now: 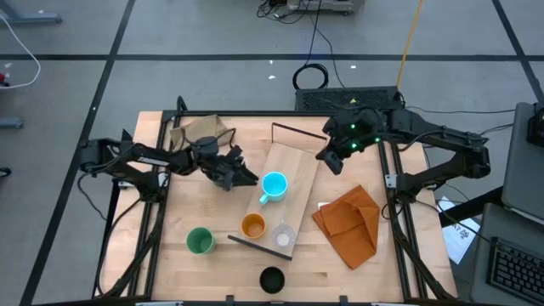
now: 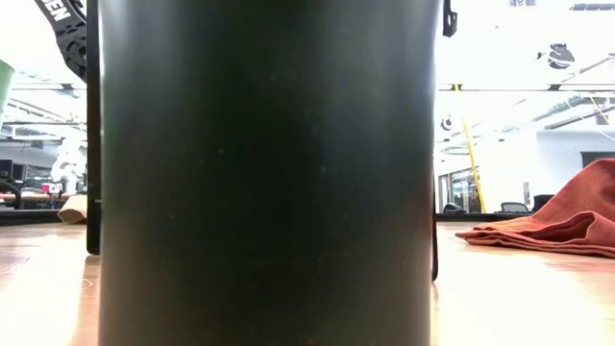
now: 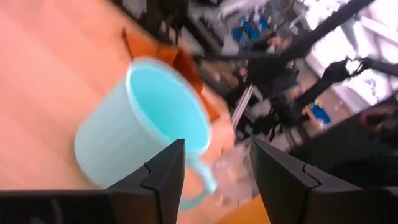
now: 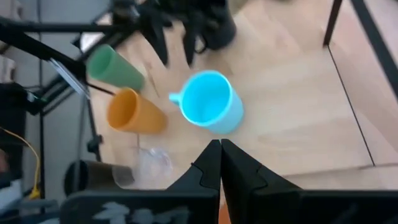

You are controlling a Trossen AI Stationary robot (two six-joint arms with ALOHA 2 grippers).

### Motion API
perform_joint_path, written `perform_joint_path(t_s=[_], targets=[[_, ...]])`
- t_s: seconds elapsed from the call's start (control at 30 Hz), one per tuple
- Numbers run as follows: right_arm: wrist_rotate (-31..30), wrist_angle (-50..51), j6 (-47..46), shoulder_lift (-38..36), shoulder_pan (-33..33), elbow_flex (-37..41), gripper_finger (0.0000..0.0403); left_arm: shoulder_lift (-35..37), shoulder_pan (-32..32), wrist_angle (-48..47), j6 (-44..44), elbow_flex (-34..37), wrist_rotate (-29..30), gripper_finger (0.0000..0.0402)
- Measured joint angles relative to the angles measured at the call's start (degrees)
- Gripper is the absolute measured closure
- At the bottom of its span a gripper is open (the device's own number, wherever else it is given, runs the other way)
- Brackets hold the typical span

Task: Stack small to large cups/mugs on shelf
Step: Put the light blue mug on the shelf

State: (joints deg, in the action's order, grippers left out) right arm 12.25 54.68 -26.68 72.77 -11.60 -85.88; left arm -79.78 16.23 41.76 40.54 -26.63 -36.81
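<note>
The light-wood shelf [image 1: 293, 166] lies on the table's middle. The light-blue mug [image 1: 274, 185] stands on it, mouth up, also in the left wrist view [image 3: 140, 124] and the right wrist view [image 4: 211, 102]. The orange cup [image 1: 253, 226] and the clear cup [image 1: 283, 235] stand at the shelf's near end. The green cup [image 1: 200, 241] and the black cup [image 1: 271, 279] stand on the table. A dark cup shape [image 4: 217, 28] sits by my left gripper. My left gripper [image 1: 252, 177] [image 3: 217, 168] is open just left of the mug. My right gripper [image 1: 330, 161] [image 4: 221, 149] is shut over the shelf's far right.
A tan cloth [image 1: 200, 132] lies at the far left and an orange cloth [image 1: 348, 223] at the right, also in the low view [image 2: 557, 226]. The black cup [image 2: 264, 173] fills most of the low view. Dark strips [image 1: 297, 129] stand at the shelf's ends.
</note>
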Motion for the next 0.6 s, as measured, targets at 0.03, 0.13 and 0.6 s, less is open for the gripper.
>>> perform_joint_path(t_s=[0.03, 0.13, 0.6], targets=[[0.00, -0.36, 0.20, -0.02, 0.00, 1.20, 0.0403, 0.71, 0.31, 0.34, 0.65, -0.04, 0.50, 0.0220], [-0.02, -2.70, 0.35, -0.02, 0.00, 5.16, 0.0403, 3.06, 1.13, -0.21, 2.07, -0.02, 1.41, 0.0226], [6.11, -29.15, -4.66, 0.00, -0.32, 29.32, 0.0403, 14.27, -0.01, 6.93, 8.59, -0.02, 4.84, 0.0395]])
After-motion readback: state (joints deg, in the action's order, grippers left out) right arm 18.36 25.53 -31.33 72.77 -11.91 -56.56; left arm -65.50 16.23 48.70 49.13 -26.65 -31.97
